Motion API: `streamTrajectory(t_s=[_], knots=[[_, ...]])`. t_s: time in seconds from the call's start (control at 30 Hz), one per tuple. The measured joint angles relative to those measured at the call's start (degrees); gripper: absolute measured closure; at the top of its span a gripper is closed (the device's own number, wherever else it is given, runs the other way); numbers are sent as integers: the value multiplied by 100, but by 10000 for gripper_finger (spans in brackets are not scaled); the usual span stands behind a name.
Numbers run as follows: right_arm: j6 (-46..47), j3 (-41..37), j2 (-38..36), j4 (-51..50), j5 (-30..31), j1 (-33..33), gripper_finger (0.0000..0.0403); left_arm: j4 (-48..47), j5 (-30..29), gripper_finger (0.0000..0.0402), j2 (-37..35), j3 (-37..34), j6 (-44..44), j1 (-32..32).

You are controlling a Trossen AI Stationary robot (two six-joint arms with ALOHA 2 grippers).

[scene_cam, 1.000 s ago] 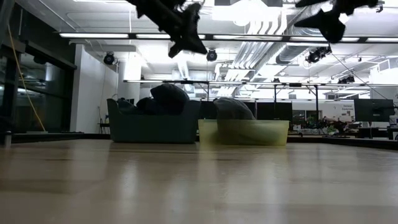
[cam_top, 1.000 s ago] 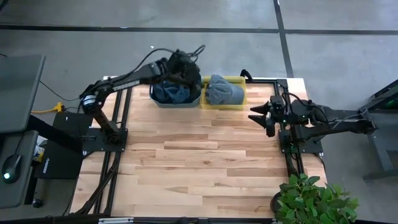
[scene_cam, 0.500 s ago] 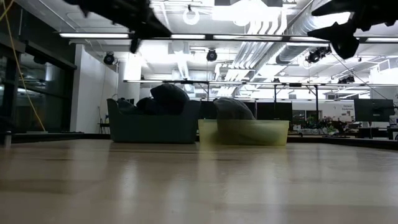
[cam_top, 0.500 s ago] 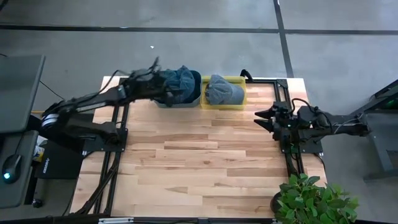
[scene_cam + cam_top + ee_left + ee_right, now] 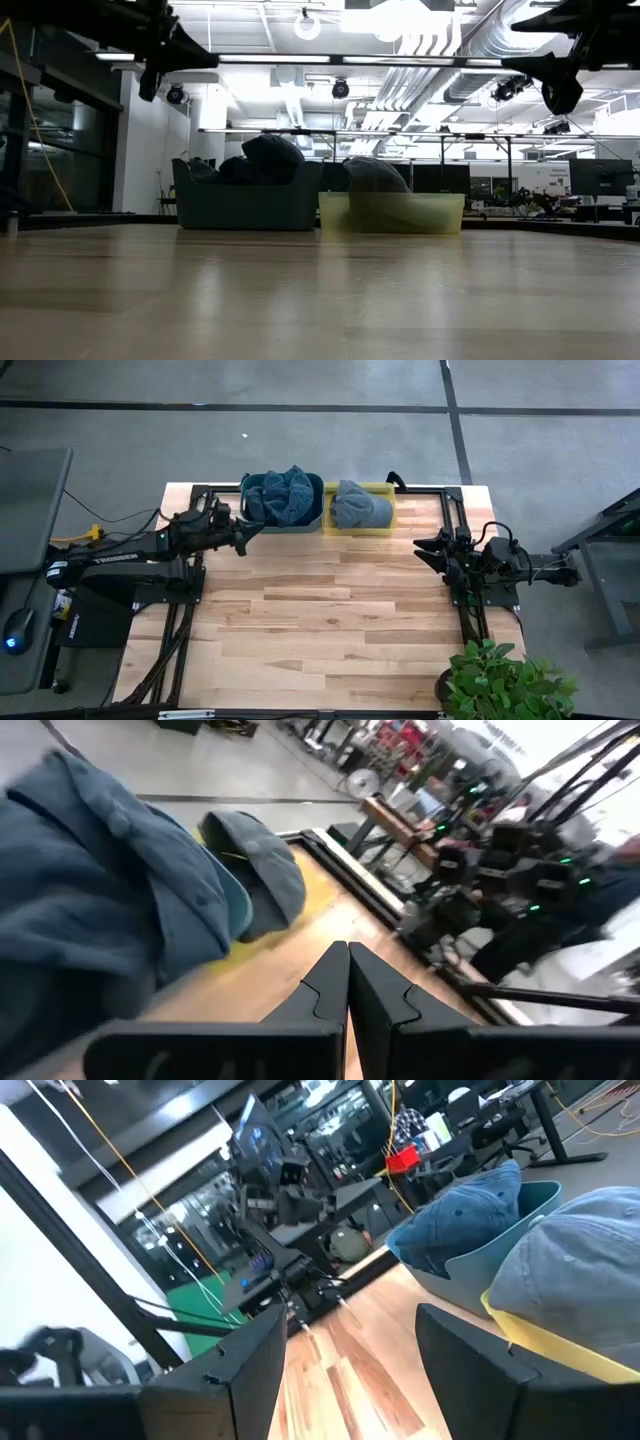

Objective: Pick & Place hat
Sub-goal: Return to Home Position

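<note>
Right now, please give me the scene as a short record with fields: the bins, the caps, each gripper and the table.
blue bin: at the table's far edge, heaped with blue caps
yellow bin: next to the blue bin, on the right arm's side; holds one grey-blue cap
left gripper: jaws shut, holding nothing, raised above the table near the blue bin
right gripper: jaws open, holding nothing, raised at the table's right edge
table: light wooden planks; both bins stand on it
plant: at the near right corner
</note>
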Motion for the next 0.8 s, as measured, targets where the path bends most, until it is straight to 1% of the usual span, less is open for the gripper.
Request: streamTrajectory(t_s=[0.1, 0.2, 0.3, 0.4, 0.53, 0.73, 0.8], knots=[[24, -158, -159, 89, 29, 0, 185, 488, -8, 401, -275, -381, -180, -141], [69, -235, -206, 133, 110, 0, 185, 863, -186, 401, -447, -666, -253, -267], [110, -353, -195, 332, 124, 0, 185, 994, -353, 401, -471, -886, -402, -375], [131, -523, -193, 707, 139, 0, 185, 1287, -368, 401, -479, -1040, -418, -480], [134, -685, -195, 1121, 348, 0, 185, 1502, -469, 401, -477, -1301, -430, -643], [136, -882, -195, 1503, 388, 0, 185, 2717, -711, 401, -547, -2062, -696, -972], [192, -886, -195, 1481, 384, 0, 185, 2930, -746, 401, -545, -2203, -750, -1091]])
